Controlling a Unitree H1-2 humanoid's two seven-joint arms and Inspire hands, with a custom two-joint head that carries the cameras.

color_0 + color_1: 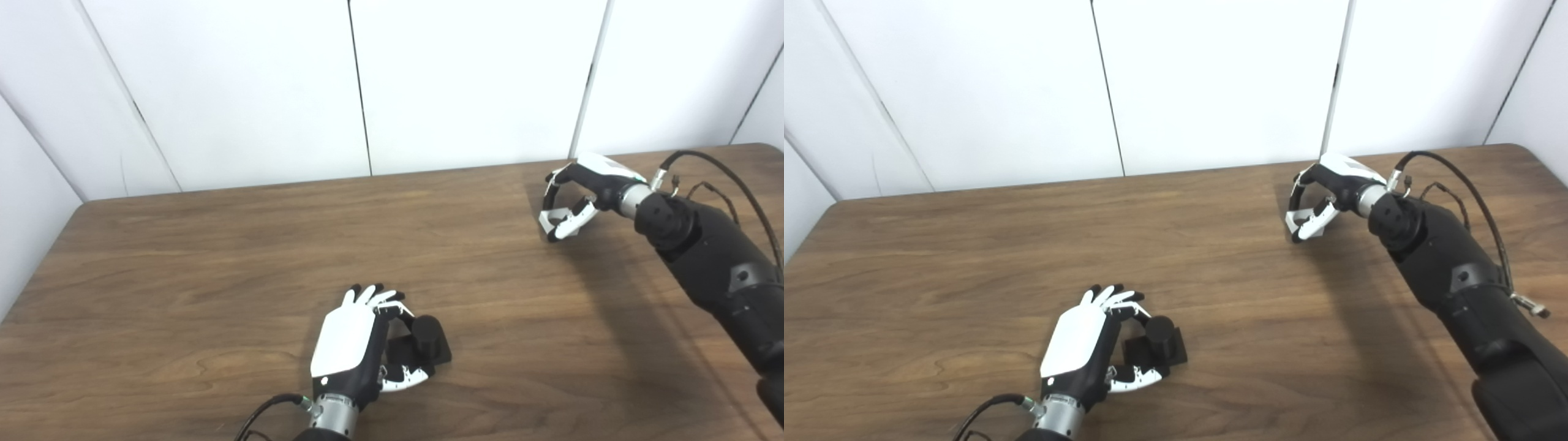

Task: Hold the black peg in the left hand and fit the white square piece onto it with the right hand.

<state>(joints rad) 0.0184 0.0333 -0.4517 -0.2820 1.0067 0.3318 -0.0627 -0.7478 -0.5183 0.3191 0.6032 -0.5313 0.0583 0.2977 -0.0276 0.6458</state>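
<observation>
The black peg [429, 343], a short cylinder on a square base, stands on the table near the front middle. My left hand [352, 346] is wrapped around its left side. Its fingers [392, 306] curl over the back of the peg and its thumb presses the base's front edge. At the far right of the table my right hand [1323, 193] reaches down with fingers and thumb curled into a ring. The white square piece [1300, 216] is pinched between them, low over the tabletop. Most of that piece is hidden by the fingers.
The brown wooden table [214, 263] runs back to white wall panels. My right forearm [716, 257], with loose cables on top, crosses the table's right side. The table's rounded right corner [1528, 150] lies just behind that arm.
</observation>
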